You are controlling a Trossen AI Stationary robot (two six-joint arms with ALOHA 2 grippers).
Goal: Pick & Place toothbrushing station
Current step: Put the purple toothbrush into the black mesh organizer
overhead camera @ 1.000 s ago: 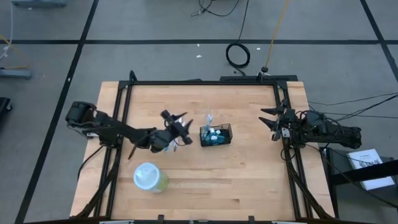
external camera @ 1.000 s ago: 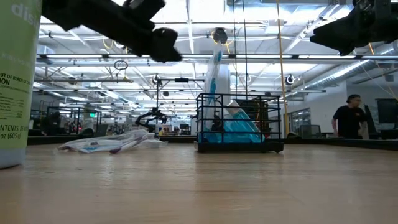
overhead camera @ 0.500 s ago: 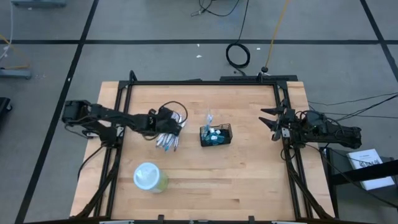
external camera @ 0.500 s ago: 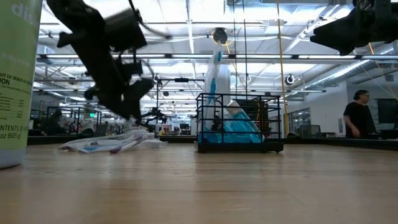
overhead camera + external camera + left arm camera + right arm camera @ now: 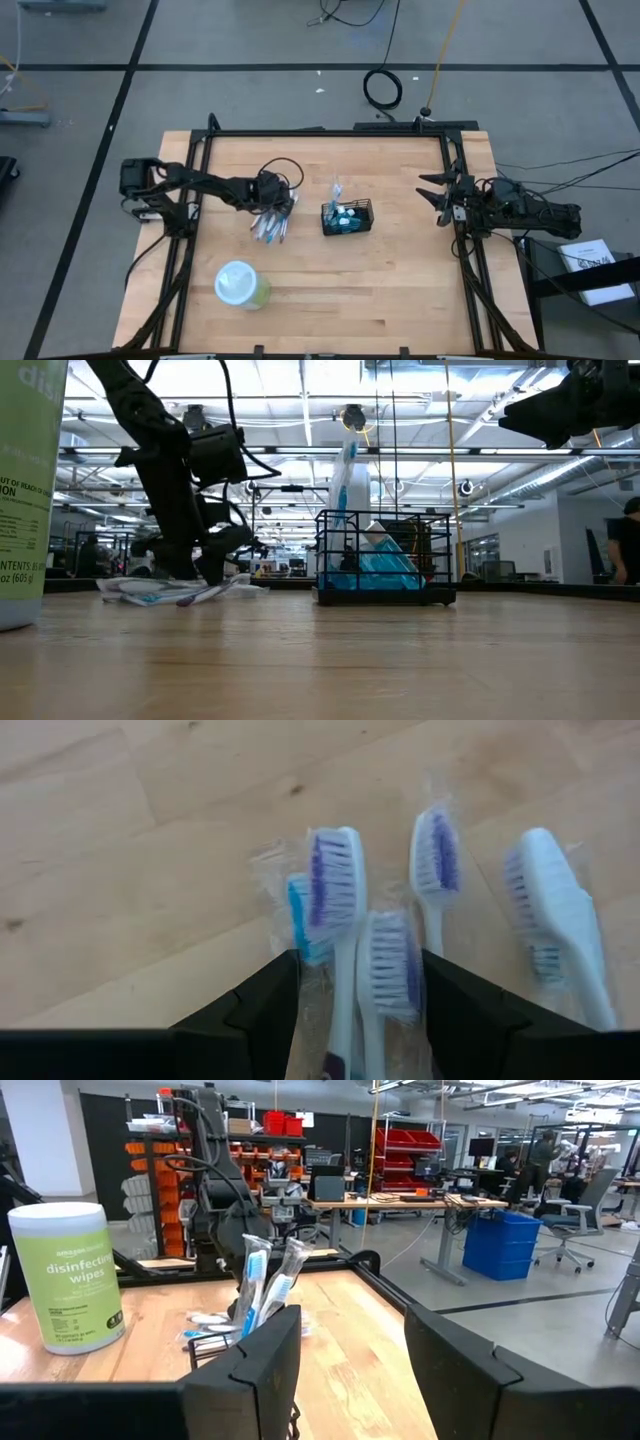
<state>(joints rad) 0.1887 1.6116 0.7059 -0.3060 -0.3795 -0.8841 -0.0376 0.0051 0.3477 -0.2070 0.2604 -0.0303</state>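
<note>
Toothbrushing station point(image 5: 347, 217): small black wire-mesh caddy, low walls, blue-and-white packets upright inside. Left gripper point(image 5: 357, 982): fingers parted over wrapped toothbrushes point(image 5: 340, 910), gripping nothing. Right gripper point(image 5: 432, 194): parted, empty.

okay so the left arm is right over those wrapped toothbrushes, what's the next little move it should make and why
Probably close the left gripper on the wrapped toothbrushes. Its fingers are open and straddle two of them on the table, so a grip looks ready. The caddy stands just beside the pile.

caddy point(image 5: 347, 217) blk mesh | brushes point(image 5: 336, 910) white/purple/blue | tub point(image 5: 241, 285) pale-green
</note>
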